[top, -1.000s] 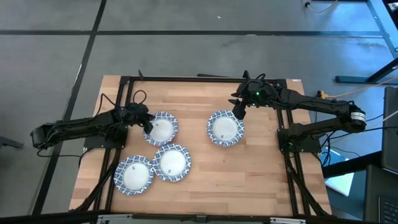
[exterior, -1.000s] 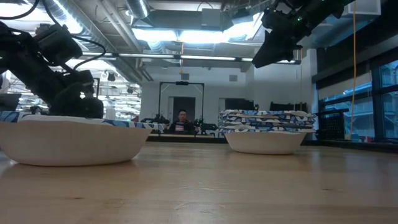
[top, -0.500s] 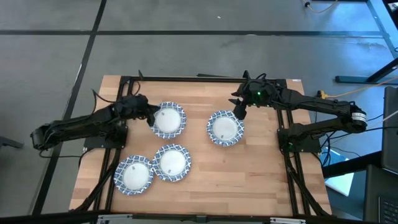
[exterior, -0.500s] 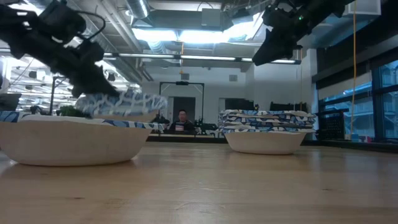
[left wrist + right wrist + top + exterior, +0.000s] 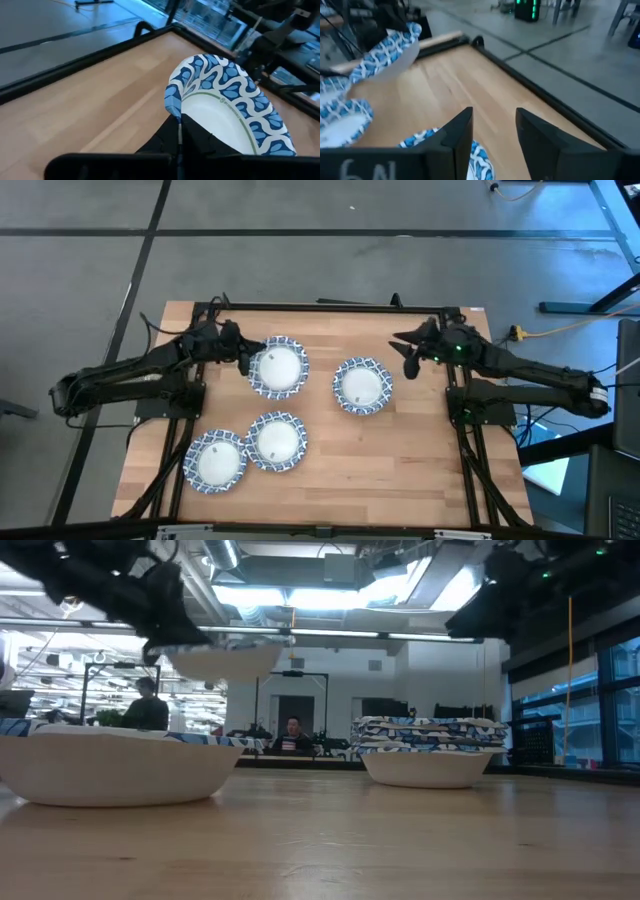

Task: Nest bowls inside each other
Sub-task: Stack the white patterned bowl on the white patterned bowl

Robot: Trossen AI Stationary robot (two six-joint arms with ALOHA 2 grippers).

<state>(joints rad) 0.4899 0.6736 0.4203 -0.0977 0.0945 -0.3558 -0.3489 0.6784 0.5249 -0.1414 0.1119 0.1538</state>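
Note:
My left gripper (image 5: 245,359) is shut on one blue-and-white rimmed bowl (image 5: 279,368), held up in the air (image 5: 226,657) over the far-left part of the table. A stack of nested bowls (image 5: 362,385) rests on its base right of centre (image 5: 427,751). Two single bowls (image 5: 216,461) (image 5: 277,441) sit on the near-left area, and the nearest one looms large in the low view (image 5: 110,766). My right gripper (image 5: 410,364) is open (image 5: 492,131) and hovers to the right of the stack, above it. My left gripper pinches the bowl's scalloped rim (image 5: 174,106) on the side facing the table's left edge, between its two fingers. The fingers come in from the table's left, slanting slightly down. The bowl is lifted clear of the table and sits about level, mouth up.
A black frame rail (image 5: 320,306) runs along the table's far edge, and the arm bases stand at both sides. Bare wood lies across the table's middle and near-right (image 5: 400,470). A person shows far off in the room behind (image 5: 292,735).
My left gripper has lifted the bowl off the table and carried it up and toward the far-right, nearer the stack. My right gripper has drawn back from over the stack's far rim toward the table's right edge.

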